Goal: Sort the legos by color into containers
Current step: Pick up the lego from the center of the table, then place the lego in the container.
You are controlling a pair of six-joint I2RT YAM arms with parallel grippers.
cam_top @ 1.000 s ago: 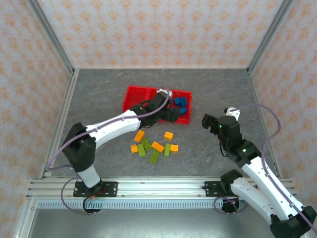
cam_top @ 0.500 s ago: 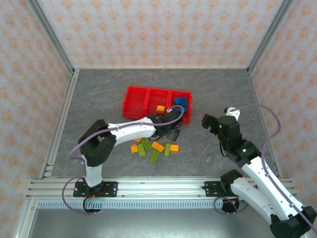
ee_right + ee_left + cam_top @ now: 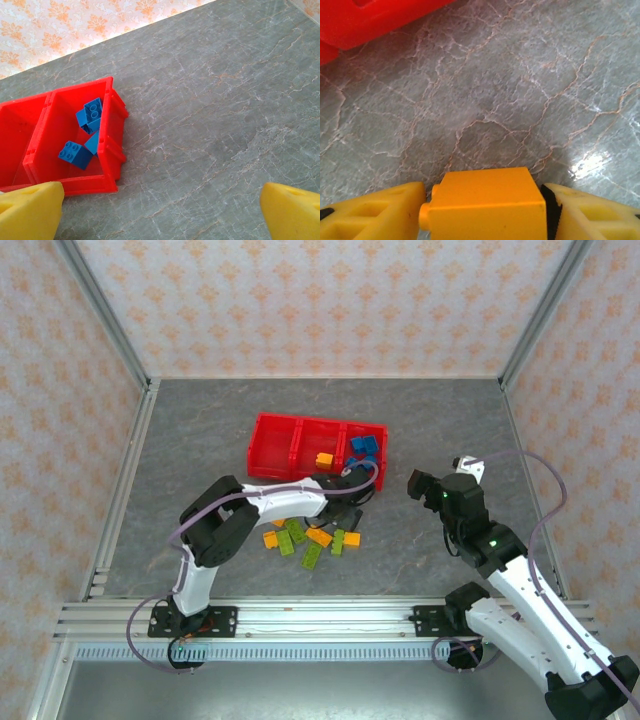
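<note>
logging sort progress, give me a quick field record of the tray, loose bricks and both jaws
tray: bright red plastic three-compartment tray, left compartment bare
middle compartment: one orange-yellow brick
right compartment: blue bricks
loose: lime green and orange-yellow bricks on the grey marbled table near the tray
left jaws: on a small orange-yellow plastic brick
right jaws: open, holding nothing

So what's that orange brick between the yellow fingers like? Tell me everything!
The orange brick is a shiny plastic block with smooth faces and two round studs poking out sideways to the left. It sits between the left arm's yellow fingers, which touch it on both sides, with the grey marbled table behind it.
</note>
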